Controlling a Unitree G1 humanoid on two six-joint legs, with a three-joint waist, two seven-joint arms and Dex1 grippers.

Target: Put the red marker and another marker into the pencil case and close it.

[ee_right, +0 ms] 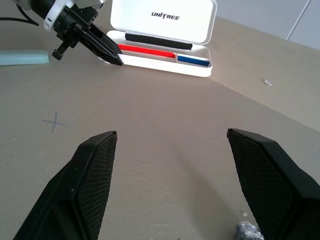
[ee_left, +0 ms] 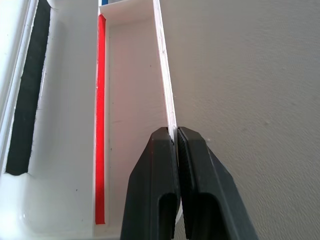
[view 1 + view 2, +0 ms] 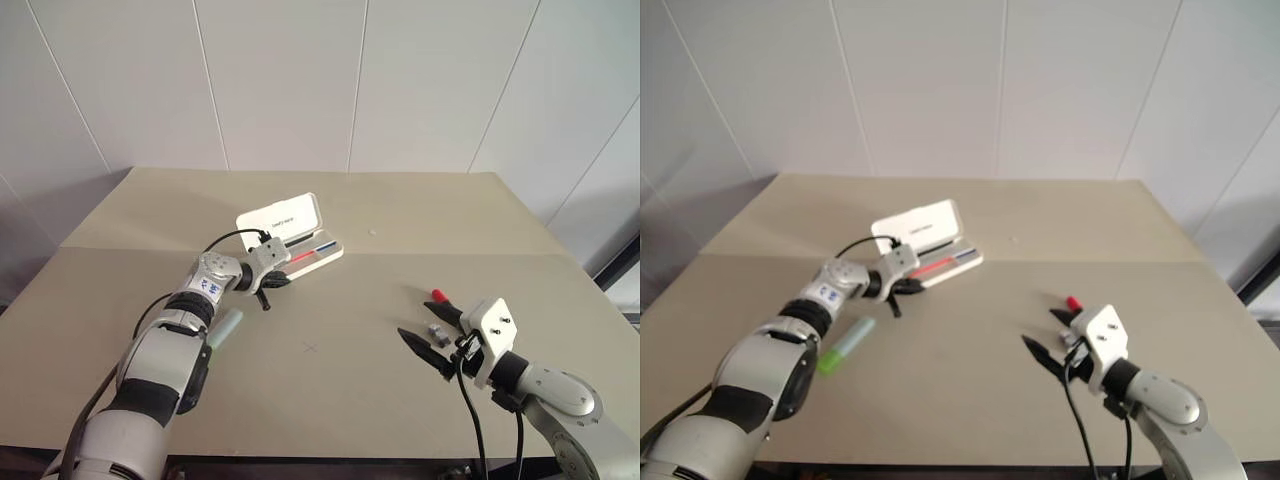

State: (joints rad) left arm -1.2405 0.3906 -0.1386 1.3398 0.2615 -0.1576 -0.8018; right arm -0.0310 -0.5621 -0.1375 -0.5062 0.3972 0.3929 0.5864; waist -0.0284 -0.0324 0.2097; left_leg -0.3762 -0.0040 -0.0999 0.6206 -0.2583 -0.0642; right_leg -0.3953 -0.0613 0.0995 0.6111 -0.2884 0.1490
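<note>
The white pencil case lies open at the table's middle, lid up, with red and blue stripes in its tray. My left gripper is shut on the tray's near wall at its left end; its black fingers reach the same corner in the right wrist view. The green marker lies on the table beside my left forearm. The red marker lies at the right, just beyond my right gripper. That gripper hovers open with nothing between its fingers.
A small grey crumpled scrap lies near my right gripper. A pencilled cross marks the tan table between the arms. A tiny white speck lies right of the case. White wall panels stand behind the table.
</note>
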